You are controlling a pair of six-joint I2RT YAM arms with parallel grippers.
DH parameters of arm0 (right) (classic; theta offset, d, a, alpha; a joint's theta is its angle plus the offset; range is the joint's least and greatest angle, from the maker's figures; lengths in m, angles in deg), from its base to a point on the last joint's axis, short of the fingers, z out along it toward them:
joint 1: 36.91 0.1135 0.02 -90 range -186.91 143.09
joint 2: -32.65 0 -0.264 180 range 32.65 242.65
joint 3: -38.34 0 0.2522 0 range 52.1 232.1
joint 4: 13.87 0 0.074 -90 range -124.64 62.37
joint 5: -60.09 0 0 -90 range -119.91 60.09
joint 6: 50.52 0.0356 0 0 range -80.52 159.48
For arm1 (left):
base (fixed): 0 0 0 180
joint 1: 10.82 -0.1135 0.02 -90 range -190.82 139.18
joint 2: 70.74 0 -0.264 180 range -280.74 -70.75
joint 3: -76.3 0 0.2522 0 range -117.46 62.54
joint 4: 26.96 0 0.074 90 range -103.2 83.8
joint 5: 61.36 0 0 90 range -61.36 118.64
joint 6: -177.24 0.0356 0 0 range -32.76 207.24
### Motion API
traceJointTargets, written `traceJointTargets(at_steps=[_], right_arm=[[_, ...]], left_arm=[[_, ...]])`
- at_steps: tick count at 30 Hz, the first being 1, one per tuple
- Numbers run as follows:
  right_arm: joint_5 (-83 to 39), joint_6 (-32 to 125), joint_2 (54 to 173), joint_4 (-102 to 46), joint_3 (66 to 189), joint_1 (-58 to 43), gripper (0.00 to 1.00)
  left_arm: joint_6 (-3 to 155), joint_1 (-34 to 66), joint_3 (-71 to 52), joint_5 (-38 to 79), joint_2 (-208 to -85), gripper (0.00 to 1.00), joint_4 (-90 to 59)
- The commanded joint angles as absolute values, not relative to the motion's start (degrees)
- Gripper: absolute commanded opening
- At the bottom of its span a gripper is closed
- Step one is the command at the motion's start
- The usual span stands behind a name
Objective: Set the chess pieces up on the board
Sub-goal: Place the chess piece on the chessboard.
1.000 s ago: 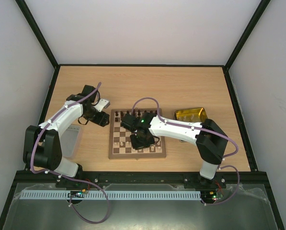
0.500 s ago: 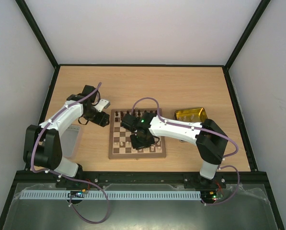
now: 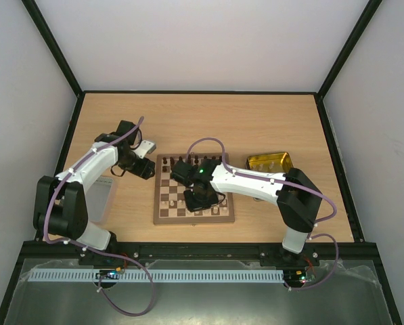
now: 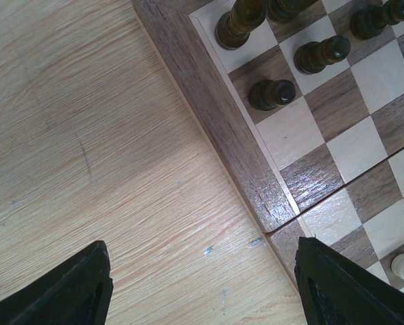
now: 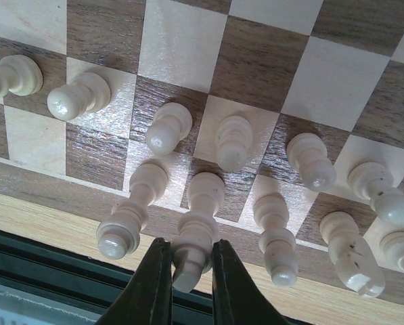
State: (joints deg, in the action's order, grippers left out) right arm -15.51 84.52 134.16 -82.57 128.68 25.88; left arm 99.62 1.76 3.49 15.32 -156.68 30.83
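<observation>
The chessboard (image 3: 162, 198) lies mid-table. Dark brown pieces (image 3: 200, 162) stand along its far rows, pale cream pieces (image 3: 171, 201) along its near rows. My right gripper (image 3: 199, 198) hovers over the near rows; in the right wrist view (image 5: 191, 267) its fingers are shut on the top of a tall cream piece (image 5: 200, 220) that stands upright on a back-row square among several other cream pieces (image 5: 310, 162). My left gripper (image 3: 146, 169) is open and empty over bare wood beside the board's left edge (image 4: 222, 122); dark pieces (image 4: 271, 93) show there.
A shiny yellow metal tray (image 3: 270, 162) sits right of the board, behind my right arm. A grey translucent lid (image 3: 104, 198) lies at the near left beside the left arm. The black frame rail runs along the table's near edge (image 5: 53, 261).
</observation>
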Motion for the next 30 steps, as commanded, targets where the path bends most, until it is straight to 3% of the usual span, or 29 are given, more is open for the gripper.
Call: traceJointTargets(at_steps=[1, 30], right_arm=[[-16.1, 84.6, 133.1, -84.3, 128.7, 26.5, 0.05], [-17.2, 85.6, 132.4, -85.3, 128.9, 26.6, 0.02]], left_arm=[[99.3, 2.0, 4.1, 14.7, -157.1, 0.75, 31.3], [99.3, 2.0, 4.2, 14.6, -157.0, 0.75, 31.2]])
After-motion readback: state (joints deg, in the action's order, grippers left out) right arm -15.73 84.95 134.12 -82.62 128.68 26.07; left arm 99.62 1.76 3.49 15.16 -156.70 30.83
